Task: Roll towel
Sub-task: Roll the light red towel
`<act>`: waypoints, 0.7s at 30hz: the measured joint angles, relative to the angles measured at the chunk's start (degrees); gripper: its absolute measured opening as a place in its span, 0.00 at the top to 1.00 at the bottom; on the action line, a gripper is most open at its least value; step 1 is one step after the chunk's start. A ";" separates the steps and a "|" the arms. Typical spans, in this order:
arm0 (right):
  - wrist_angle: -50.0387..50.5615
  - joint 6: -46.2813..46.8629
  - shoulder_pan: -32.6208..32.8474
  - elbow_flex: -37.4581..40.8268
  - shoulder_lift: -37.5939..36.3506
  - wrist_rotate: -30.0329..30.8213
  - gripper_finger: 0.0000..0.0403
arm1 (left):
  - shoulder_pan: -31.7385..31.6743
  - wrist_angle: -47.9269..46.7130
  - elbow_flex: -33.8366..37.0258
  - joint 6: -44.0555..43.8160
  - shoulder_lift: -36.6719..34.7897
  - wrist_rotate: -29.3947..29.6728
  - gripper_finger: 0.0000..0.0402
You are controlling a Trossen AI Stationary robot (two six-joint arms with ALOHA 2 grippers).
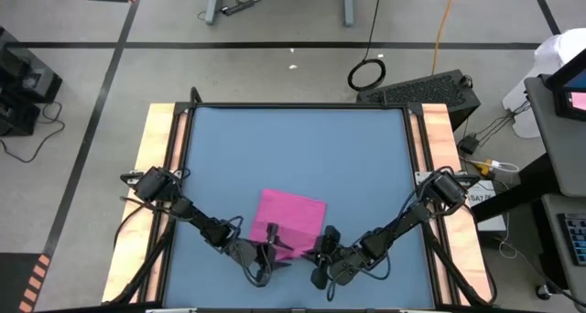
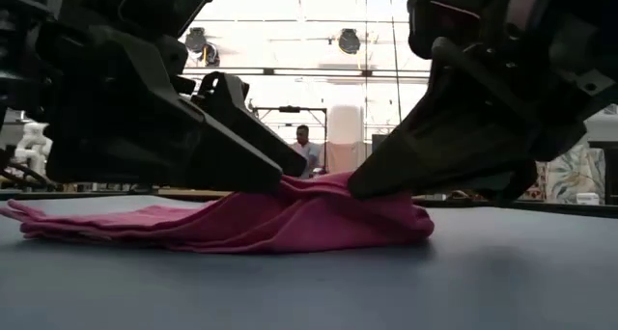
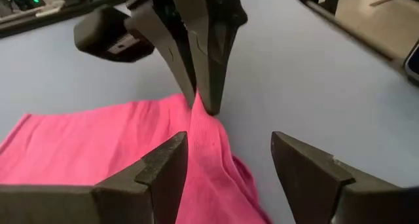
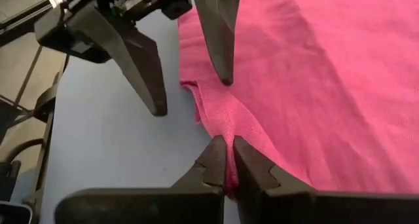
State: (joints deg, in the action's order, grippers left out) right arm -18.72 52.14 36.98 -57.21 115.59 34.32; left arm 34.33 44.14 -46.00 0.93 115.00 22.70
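You've got the towel [image 1: 291, 217] lying low on the blue table [image 1: 275, 148], near its 6 o'clock edge and a touch left of centre, mostly flat with the near edge bunched up where the two grippers meet. Look at the right gripper [image 4: 228, 160]: its jaws are pressed together on a ridge of pink cloth, and the fabric puckers up between them. That pinch is what gives you a raised lip to start the roll from, so the hold makes sense at the near edge rather than out in the middle.

Your left gripper [image 3: 226, 168] comes in from about 7 o'clock, jaws standing apart, one finger [image 3: 171, 165] over the cloth and the other over bare table. It straddles the hem just beside the right gripper's pinch and holds nothing. I read that as lining up for a second grab on the same edge, so both ends of the lip can turn over together.

From table height the towel [image 2: 241, 224] humps up under the two tools and tapers flat away from them. No turn of the roll is made yet, by my judgement. Watch that single pinch: lifting on one point alone could drag the whole cloth instead of folding it.
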 joint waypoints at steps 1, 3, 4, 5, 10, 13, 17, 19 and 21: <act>-0.05 0.04 -0.24 -0.02 0.00 -0.20 0.98 | 0.00 -0.28 0.00 -0.30 0.00 0.04 0.44; -0.15 0.04 -0.27 -0.07 -0.02 -0.21 0.98 | 0.00 0.09 0.00 -0.56 0.16 0.08 0.44; -0.15 0.04 -0.27 -0.07 -0.02 -0.21 0.98 | 0.00 0.54 -0.03 -0.55 0.42 0.10 0.44; -0.17 0.04 -0.27 -0.07 -0.03 -0.21 0.98 | -0.01 0.51 -0.14 -0.57 0.73 0.11 0.44; -0.17 0.95 -0.23 -0.09 -0.09 -0.21 0.98 | -0.48 0.34 -2.49 -0.50 3.85 0.93 0.44; -0.17 1.20 -0.25 -0.11 -0.11 -0.19 0.98 | -0.65 0.34 -4.46 -0.38 5.50 2.67 0.44; -0.20 1.20 -0.25 -0.12 -0.11 -0.19 0.98 | -0.82 0.19 -6.09 -0.47 6.70 2.68 0.44; -0.22 1.20 -0.25 -0.13 -0.11 -0.18 0.98 | -1.11 -0.80 -6.41 -1.57 6.75 2.73 0.44; -0.26 1.21 -0.25 -0.15 -0.11 -0.17 0.98 | -1.58 -2.37 -6.62 -2.08 6.75 2.82 0.46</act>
State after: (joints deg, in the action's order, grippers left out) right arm -18.98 53.35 36.73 -57.36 115.48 34.15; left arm 32.75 41.76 -52.62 -1.15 121.75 25.52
